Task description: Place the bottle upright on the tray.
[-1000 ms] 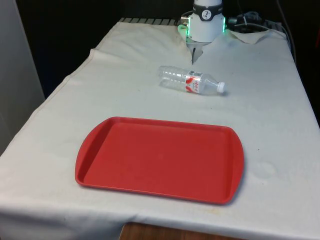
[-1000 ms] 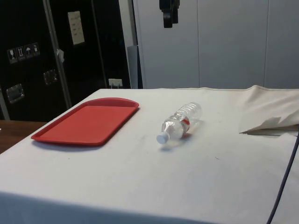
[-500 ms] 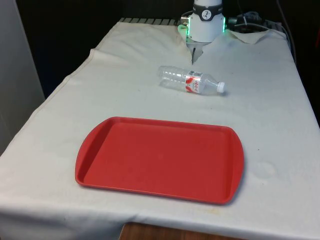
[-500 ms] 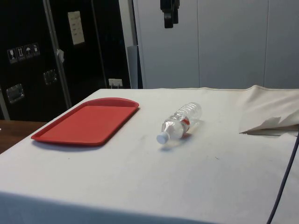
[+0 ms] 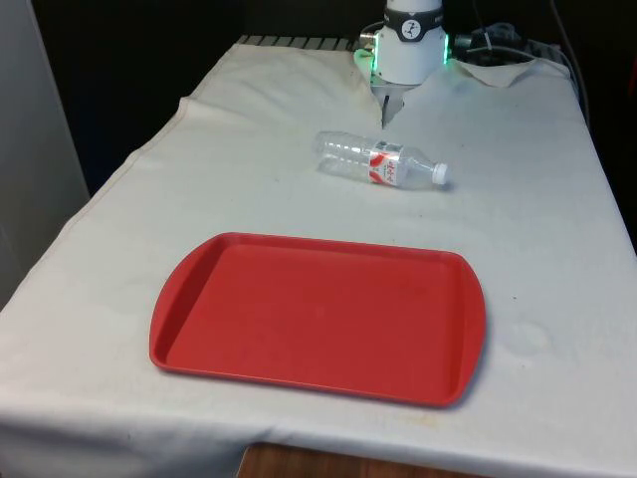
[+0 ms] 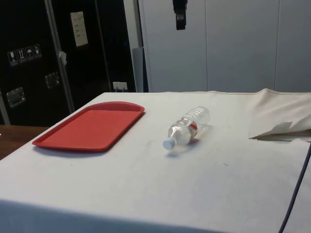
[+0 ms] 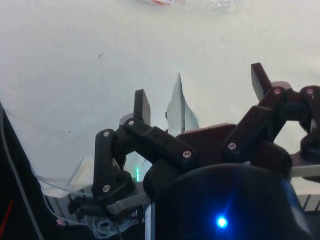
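The clear plastic bottle (image 5: 381, 162) is lying on its side upper centre, beyond the red plastic tray (image 5: 318, 315). The black gripper (image 7: 200, 92) is hanging high, fingers spread; the round bottle risks rolling away when pinched.

A red tray (image 5: 318, 319), a clear bottle (image 5: 381, 160) with red-and-white label and white cap, white cloth (image 5: 249, 129).

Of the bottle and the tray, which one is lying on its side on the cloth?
The clear bottle, lying with its white cap toward the front view's right. The red tray sits flat and holds nothing. The gripper hangs high above, open.
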`<state>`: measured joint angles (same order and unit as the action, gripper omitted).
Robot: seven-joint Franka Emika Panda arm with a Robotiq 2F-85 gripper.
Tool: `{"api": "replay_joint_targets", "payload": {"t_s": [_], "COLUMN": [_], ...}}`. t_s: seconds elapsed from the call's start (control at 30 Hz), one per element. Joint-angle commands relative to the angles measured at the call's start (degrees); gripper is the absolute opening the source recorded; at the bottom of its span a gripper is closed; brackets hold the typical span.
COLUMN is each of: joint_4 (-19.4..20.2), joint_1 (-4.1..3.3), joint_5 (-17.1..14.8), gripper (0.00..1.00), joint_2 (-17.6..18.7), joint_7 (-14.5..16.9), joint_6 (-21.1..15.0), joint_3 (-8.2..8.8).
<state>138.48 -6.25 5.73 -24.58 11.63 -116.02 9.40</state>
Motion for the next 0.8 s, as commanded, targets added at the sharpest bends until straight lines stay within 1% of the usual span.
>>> {"api": "replay_joint_targets", "payload": {"t_s": [0.0, 0.03, 0.13, 0.2, 0.27, 0.3, 0.33, 0.4, 0.43, 0.57, 0.6, 0.63, 0.77], "joint_4": [0.5, 0.1, 0.6, 0.7, 0.9, 0.7, 1.0, 1.1, 1.3, 1.5, 1.3, 1.6, 1.8], "joint_1": [-0.06, 0.00, -0.06, -0.11, -0.06, 0.00, -0.11, -0.11, -0.11, -0.11, 0.00, -0.11, -0.11], "joint_5": [0.1, 0.0, 0.1, 0.1, 0.1, 0.0, 0.1, 0.1, 0.1, 0.0, 0.0, 0.0, 0.0], "gripper": [1.00, 1.00, 1.00, 1.00, 1.00, 1.00, 1.00, 1.00, 1.00, 1.00, 1.00, 1.00, 1.00], "joint_2": [-0.3, 0.0, -0.1, 0.0, 0.1, 0.1, 0.1, 0.2, 0.3, 0.5, 0.5, 0.5, 0.7], "joint_7": [0.9, 0.5, 2.9, 3.9, 4.8, 4.4, 5.2, 6.2, 7.2, 9.1, 8.8, 9.9, 11.7], "joint_6": [-0.5, -0.1, -0.8, -1.0, -1.1, -0.6, -1.3, -1.4, -1.7, -1.9, -1.3, -2.0, -2.2], "joint_3": [0.06, 0.00, 0.23, 0.29, 0.34, 0.23, 0.34, 0.40, 0.46, 0.52, 0.40, 0.52, 0.57]}}
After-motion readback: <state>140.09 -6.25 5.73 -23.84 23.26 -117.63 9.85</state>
